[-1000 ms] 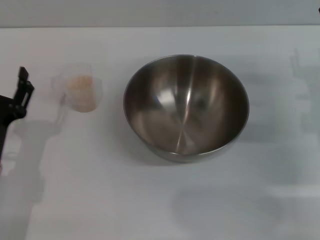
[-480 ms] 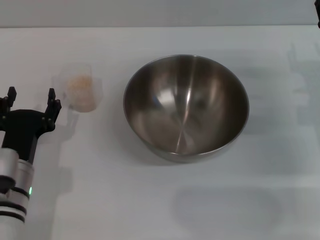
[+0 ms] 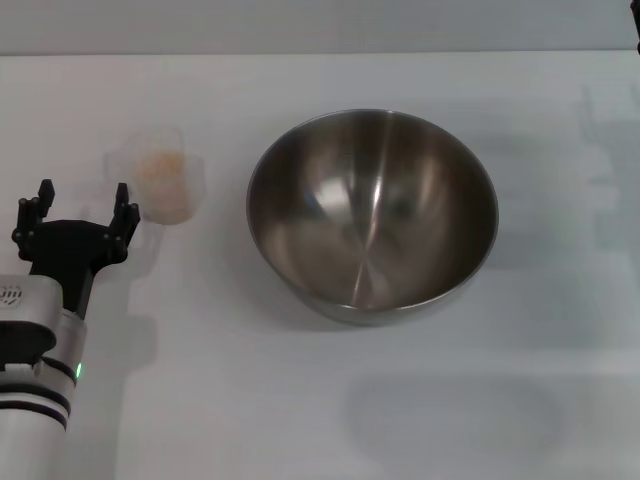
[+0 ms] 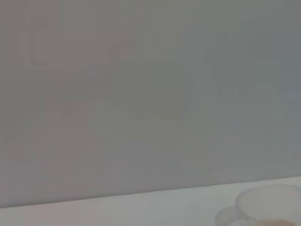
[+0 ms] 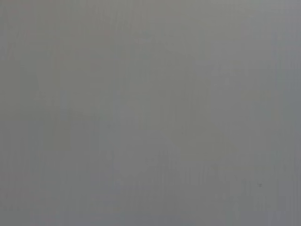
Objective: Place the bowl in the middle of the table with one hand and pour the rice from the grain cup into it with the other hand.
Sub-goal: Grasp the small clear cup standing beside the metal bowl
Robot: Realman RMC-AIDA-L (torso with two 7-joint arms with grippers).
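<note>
So the bowl (image 3: 372,215) is a big round stainless thing, shiny brushed grey inside with a bright streak down the middle, sitting roughly mid-table on the plain matte white table (image 3: 300,400). Left of it, well apart, is the grain cup (image 3: 158,183), clear see-through plastic, with a pale beige heap of rice (image 3: 163,176) in it; its rim just peeks into the left wrist view too. The left gripper (image 3: 79,212) comes up from the near left corner on a white-and-black arm, black fingers spread apart, tips just beside the cup, holding nothing. Right gripper is barely visible, just a black tip at the top right edge. No readable writing anywhere.
</note>
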